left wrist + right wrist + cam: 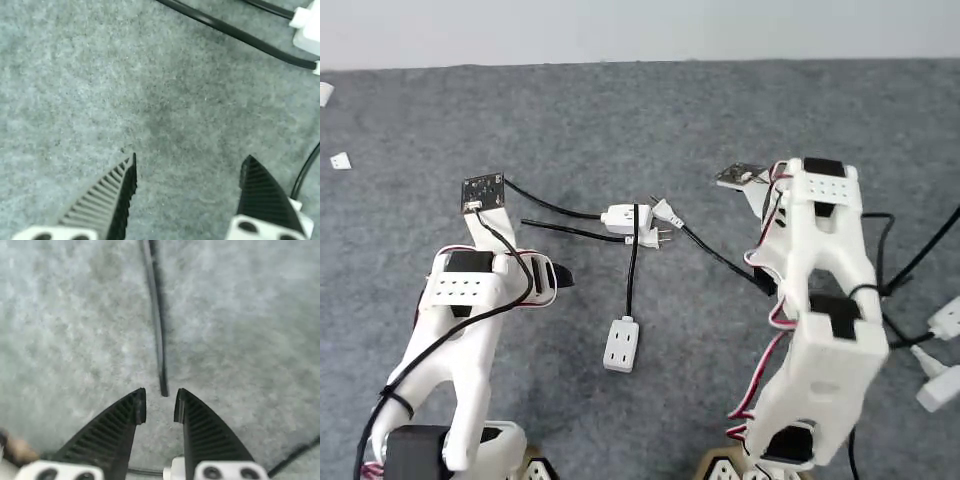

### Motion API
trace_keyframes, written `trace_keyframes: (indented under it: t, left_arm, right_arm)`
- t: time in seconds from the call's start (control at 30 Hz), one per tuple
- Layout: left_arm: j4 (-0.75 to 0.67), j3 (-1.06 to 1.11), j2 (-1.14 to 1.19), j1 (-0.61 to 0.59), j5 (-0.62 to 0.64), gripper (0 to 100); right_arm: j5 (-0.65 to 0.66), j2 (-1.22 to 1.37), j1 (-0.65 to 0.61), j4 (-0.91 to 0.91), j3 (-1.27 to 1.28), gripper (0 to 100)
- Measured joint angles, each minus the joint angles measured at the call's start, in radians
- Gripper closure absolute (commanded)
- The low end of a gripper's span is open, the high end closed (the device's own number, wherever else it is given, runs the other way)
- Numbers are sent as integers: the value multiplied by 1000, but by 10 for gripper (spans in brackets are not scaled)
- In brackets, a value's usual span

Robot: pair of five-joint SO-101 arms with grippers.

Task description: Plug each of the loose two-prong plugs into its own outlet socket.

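Note:
Two loose white two-prong plugs (666, 211) (654, 239) lie mid-table on black cords, beside a white socket block (618, 215). A second white outlet socket (621, 343) lies nearer the arms, its cord running up to the plugs. My left gripper (558, 277) (190, 170) hangs open over bare carpet, left of the sockets, holding nothing. A white plug piece (307, 30) and two black cords (240, 35) lie beyond it. My right gripper (160, 407) is narrowly open just above the carpet, a black cord (157, 330) running up to the gap between its fingertips.
The grey carpet (620, 110) covers the whole table. More white plug pieces (945, 318) (935, 385) and black cords lie at the right edge. Small white scraps (340, 160) sit far left. A small black board (483, 190) is mounted ahead of the left arm.

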Motion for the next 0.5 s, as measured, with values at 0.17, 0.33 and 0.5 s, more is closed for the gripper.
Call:
trace_keyframes:
  t: [0.17, 0.33, 0.5]
  left_arm:
    - [0, 0, 0, 2, -2, 692]
    - [0, 0, 0, 5, -3, 692]
    - [0, 0, 0, 5, -3, 692]
  right_arm:
    - [-35, -91, -5, -229, 203, 894]
    - [-35, -81, -5, -259, 219, 895]
    - [-35, -17, -3, -258, 180, 895]
